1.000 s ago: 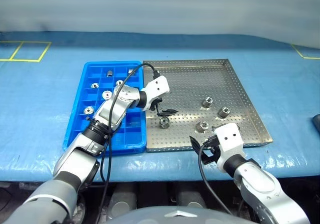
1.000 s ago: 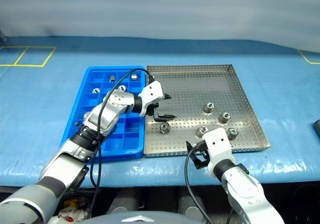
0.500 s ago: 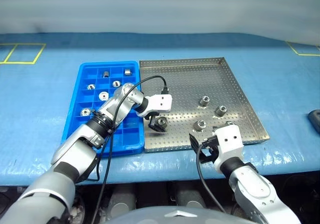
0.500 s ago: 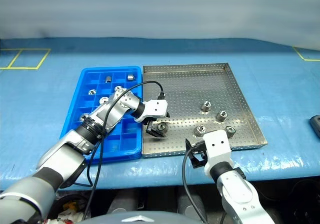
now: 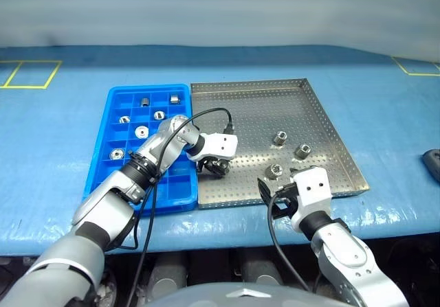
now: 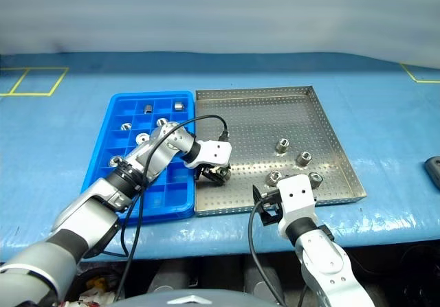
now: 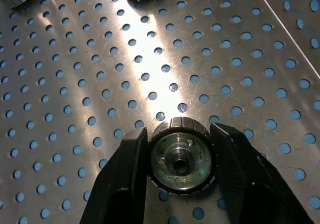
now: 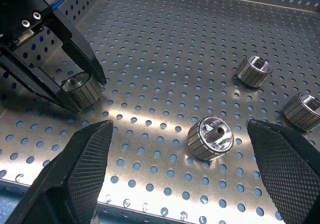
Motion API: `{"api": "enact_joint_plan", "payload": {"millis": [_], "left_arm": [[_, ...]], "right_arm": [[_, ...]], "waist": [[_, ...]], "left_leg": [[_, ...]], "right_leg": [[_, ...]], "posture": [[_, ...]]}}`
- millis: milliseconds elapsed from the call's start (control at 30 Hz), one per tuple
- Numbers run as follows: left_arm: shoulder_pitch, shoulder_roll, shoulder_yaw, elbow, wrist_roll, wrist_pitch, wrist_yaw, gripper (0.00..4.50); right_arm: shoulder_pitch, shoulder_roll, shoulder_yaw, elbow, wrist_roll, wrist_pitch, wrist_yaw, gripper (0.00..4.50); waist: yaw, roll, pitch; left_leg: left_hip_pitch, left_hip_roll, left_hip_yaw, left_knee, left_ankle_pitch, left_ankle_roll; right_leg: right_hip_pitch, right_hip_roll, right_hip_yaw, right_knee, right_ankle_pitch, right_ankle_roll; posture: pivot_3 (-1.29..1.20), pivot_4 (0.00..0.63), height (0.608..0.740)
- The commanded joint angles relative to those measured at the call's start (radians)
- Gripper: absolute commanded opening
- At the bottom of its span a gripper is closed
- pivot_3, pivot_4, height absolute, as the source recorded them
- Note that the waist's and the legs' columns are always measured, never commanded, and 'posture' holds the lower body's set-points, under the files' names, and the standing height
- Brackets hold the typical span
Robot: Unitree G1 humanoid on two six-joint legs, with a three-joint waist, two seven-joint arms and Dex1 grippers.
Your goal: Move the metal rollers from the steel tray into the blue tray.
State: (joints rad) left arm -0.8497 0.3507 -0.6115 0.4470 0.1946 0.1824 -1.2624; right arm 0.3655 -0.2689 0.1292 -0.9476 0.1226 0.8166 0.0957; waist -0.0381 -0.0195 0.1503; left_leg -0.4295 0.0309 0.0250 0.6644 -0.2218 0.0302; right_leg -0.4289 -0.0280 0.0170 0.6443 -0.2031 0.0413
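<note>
The steel tray (image 5: 249,84) lies in the middle of the blue table cover, with the blue tray (image 5: 100,176) against its left side. My left gripper (image 5: 218,167) reaches down into the steel tray near its front left and is shut on one of the metal rollers (image 7: 181,155), a black finger (image 7: 127,176) on either side. Three more loose rollers (image 5: 280,139) (image 5: 301,150) (image 5: 274,171) lie to its right. Several rollers (image 5: 142,131) sit in the blue tray's compartments. My right gripper (image 5: 272,200) hovers open over the steel tray's front rim, a roller (image 8: 210,137) just ahead of it.
Another roller (image 6: 315,179) rests by the steel tray's front right rim, beside my right gripper. Yellow tape marks (image 5: 27,73) lie at the table's far left. A dark object (image 5: 433,163) sits at the right edge. The table's front edge runs just below both trays.
My left gripper came down over the roller at the steel tray's front left and closed on it; half a second ago its fingers were still open. The right gripper has stayed put.
</note>
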Motion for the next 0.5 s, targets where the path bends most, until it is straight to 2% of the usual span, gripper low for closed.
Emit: {"api": "enact_joint_plan", "payload": {"millis": [33, 133, 267, 367, 500], "left_arm": [[0.012, -0.023, 0.046, -0.024, -0.009, 0.027, 0.054, 1.66], [0.025, -0.051, 0.151, -0.099, -0.08, 0.119, 0.121, 1.66], [0.096, -0.079, 0.345, -0.254, -0.167, 0.194, 0.303, 1.66], [0.207, -0.066, 0.462, -0.434, -0.188, 0.242, 0.437, 1.66], [0.383, -0.028, 0.552, -0.67, -0.226, 0.256, 0.504, 1.66]], "right_arm": [[-0.018, -0.006, -0.005, -0.011, 0.0, -0.014, 0.01, 4.5], [-0.04, -0.015, 0.001, -0.008, 0.003, -0.01, 0.025, 4.5], [-0.103, -0.04, 0.017, 0.011, 0.01, 0.007, 0.057, 4.5], [-0.175, -0.067, 0.03, 0.043, 0.023, 0.02, 0.099, 4.5], [-0.299, -0.1, 0.074, 0.105, 0.037, 0.031, 0.166, 4.5]], "waist": [[0.002, 0.0, 0.0], [0.004, 0.0, 0.0], [0.006, 0.0, 0.0], [0.01, 0.0, 0.0], [0.036, 0.0, 0.0]], "left_leg": [[0.0, 0.0, 0.0, 0.0, 0.0, 0.0], [-0.001, 0.0, 0.0, 0.001, 0.0, 0.0], [-0.001, 0.0, -0.001, 0.0, 0.0, 0.0], [0.001, 0.0, 0.0, 0.0, 0.0, 0.0], [0.002, -0.001, 0.0, -0.002, 0.0, 0.0]], "right_leg": [[0.0, 0.0, 0.0, 0.0, 0.0, 0.0], [0.0, 0.0, 0.0, 0.0, 0.0, 0.001], [0.0, 0.0, 0.0, 0.0, 0.001, 0.001], [0.001, 0.0, 0.0, 0.0, 0.001, 0.002], [0.001, 0.002, 0.001, 0.001, 0.001, 0.002]], "posture": [[-0.06, 0.15, 0.74], [-0.04, 0.15, 0.74], [0.02, 0.15, 0.74], [0.08, 0.15, 0.74], [0.17, 0.15, 0.74]]}}
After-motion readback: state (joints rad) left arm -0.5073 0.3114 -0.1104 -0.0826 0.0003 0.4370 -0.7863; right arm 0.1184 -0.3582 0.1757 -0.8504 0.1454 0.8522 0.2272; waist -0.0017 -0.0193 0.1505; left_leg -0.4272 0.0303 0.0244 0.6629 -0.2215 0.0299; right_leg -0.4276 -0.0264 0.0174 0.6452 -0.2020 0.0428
